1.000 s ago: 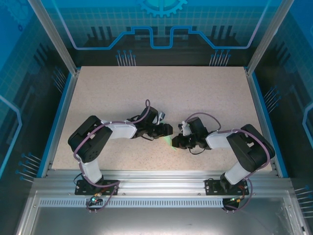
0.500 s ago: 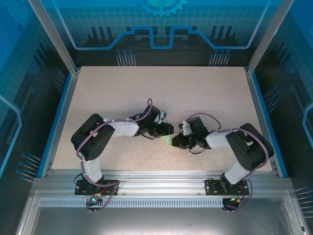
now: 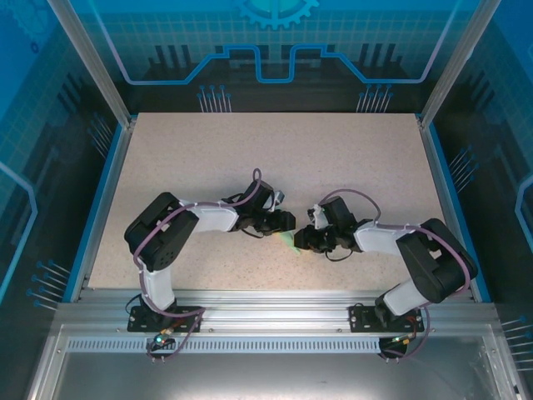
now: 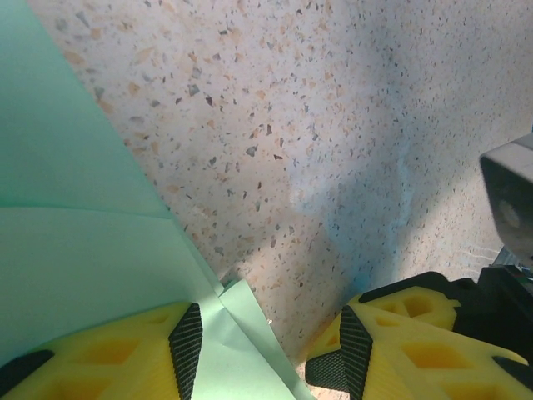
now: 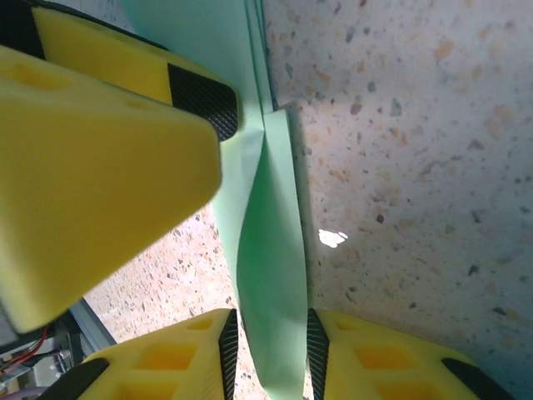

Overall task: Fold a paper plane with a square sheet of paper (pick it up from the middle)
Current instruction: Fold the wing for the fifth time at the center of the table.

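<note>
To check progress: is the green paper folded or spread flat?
Folded: the green paper shows creases and overlapping layers; a fold stands up inside the right gripper.

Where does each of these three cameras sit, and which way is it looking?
Top external: above and behind the arms, looking down on the table; both arms show, left gripper and right gripper flanking the paper plane.
Left wrist: on the left arm's wrist, looking down past its own yellow fingers at paper and table.
Right wrist: on the right arm's wrist, looking down past its own fingers, paper between them.
Shared: both wrist views show the same green paper; the right one also catches a left finger.
</note>
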`<action>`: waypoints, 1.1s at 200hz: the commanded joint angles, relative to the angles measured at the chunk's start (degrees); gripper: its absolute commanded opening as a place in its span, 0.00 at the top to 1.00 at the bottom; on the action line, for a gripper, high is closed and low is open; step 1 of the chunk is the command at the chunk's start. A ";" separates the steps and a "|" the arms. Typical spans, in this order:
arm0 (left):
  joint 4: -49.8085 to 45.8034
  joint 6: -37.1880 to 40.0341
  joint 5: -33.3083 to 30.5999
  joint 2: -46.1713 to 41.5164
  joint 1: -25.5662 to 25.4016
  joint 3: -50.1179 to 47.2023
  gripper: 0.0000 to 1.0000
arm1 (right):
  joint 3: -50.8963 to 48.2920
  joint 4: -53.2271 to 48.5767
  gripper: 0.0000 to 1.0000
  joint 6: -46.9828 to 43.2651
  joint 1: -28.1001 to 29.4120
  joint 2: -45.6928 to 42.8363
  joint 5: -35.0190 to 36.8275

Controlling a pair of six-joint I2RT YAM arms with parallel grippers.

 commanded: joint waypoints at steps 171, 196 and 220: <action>-5.50 1.64 0.89 3.46 -0.25 3.21 0.50 | 3.23 -22.15 0.88 -4.94 6.70 3.44 17.14; -5.49 1.79 1.42 3.62 -0.17 3.18 0.50 | 3.01 -22.23 0.85 -5.17 6.52 -4.92 18.12; -5.41 1.82 1.67 3.65 -0.21 3.17 0.50 | 3.21 -20.05 0.83 -4.46 5.19 -11.82 15.27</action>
